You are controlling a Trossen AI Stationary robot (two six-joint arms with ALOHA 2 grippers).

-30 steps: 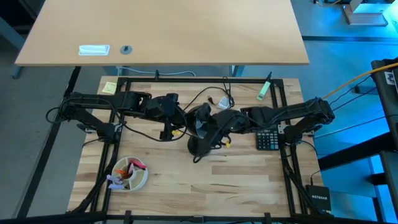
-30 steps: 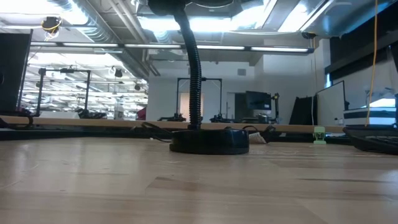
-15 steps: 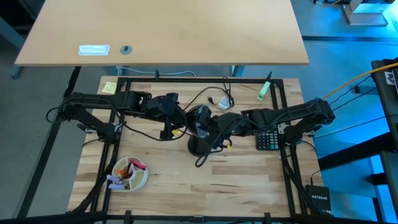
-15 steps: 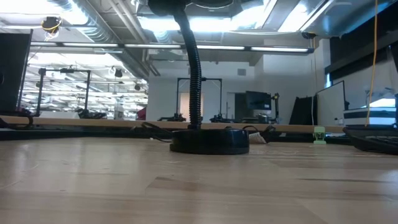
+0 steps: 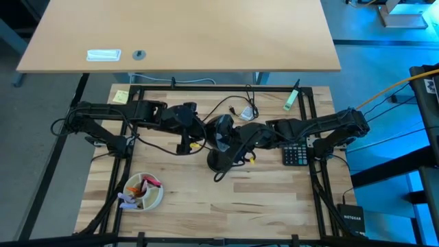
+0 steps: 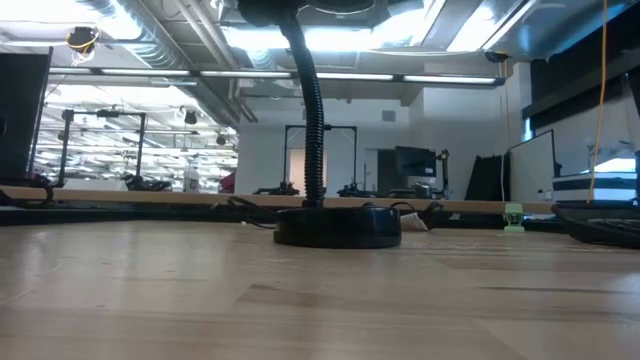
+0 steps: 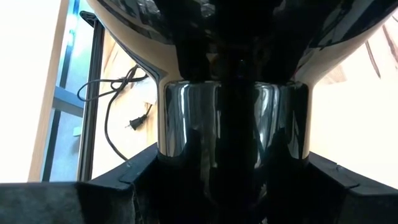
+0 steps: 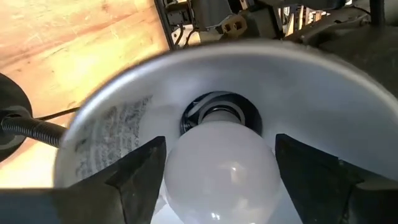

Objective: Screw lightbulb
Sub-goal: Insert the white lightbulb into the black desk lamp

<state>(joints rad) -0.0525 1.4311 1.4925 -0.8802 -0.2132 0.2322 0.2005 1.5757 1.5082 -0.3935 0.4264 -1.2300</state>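
The black desk lamp stands mid-table on its round base (image 6: 337, 228), and its gooseneck (image 6: 315, 120) rises to the shade (image 5: 221, 132). The white lightbulb (image 8: 217, 168) sits inside the silvery reflector (image 8: 118, 130) with its base in the socket (image 8: 219, 115). My right gripper (image 5: 236, 140) reaches into the shade from the table's right and is part open around the bulb. My left gripper (image 5: 199, 135) is at the back of the shade from the left, shut on the glossy black socket neck (image 7: 233, 118). My left gripper has the lamp's glossy black socket neck (image 7: 186, 124) between its two fingers (image 7: 127, 186), behind the shade. It comes in slanting down from the table's left. The lamp head is held up above the table on its gooseneck. My right gripper has the bulb's round glass body (image 8: 177, 171) between its two fingers (image 8: 140, 177), one on each side. The fingers point along the bulb's axis into the shade, coming from the table's right. The bulb's base is in the socket, clear of the table.
A calculator (image 5: 295, 152) lies under the right arm. A bowl of small items (image 5: 143, 192) stands at the near left. The lamp's cord and plug (image 5: 236, 108) trail toward the far edge, beside a green object (image 5: 291, 99) and a yellow note (image 5: 121, 97).
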